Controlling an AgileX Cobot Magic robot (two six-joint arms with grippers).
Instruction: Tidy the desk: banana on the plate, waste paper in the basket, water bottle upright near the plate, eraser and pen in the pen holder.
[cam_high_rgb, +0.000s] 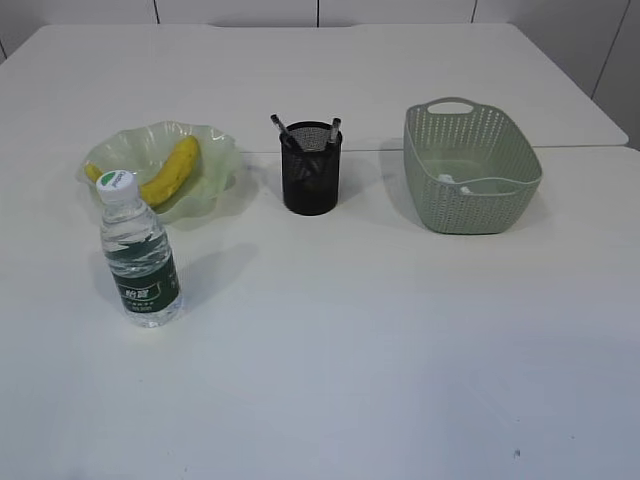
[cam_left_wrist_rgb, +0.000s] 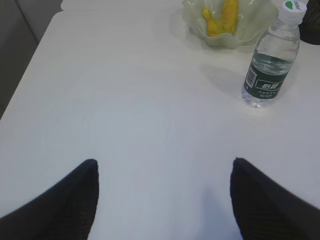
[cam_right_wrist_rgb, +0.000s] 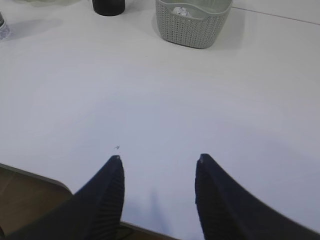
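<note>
Far left on the tabletop (cam_high_rgb: 330, 380) sits the plate (cam_high_rgb: 215, 150) with the banana (cam_high_rgb: 172, 172) lying in it. Just in front of it, nearer me, the water bottle (cam_high_rgb: 139, 255) stands upright, cap up. In the middle is the pen holder (cam_high_rgb: 311, 170) with pens (cam_high_rgb: 284, 131) poking out of its top; I can't see whether the eraser is down inside. To the right, the basket (cam_high_rgb: 470, 175) holds something white, the waste paper (cam_right_wrist_rgb: 180, 10) by the look of it.

From how things lie, every step seems done, and what remains is probably only for the arms to stay clear; nothing loose is left on the tabletop to fetch.

The left end effector (cam_left_wrist_rgb: 165, 172) hangs wide open and empty over bare tabletop, the bottle and plate well beyond it to the far right. The right end effector (cam_right_wrist_rgb: 159, 162) is partly open, holding nothing, at the near edge, with the basket well apart on the far side.
</note>
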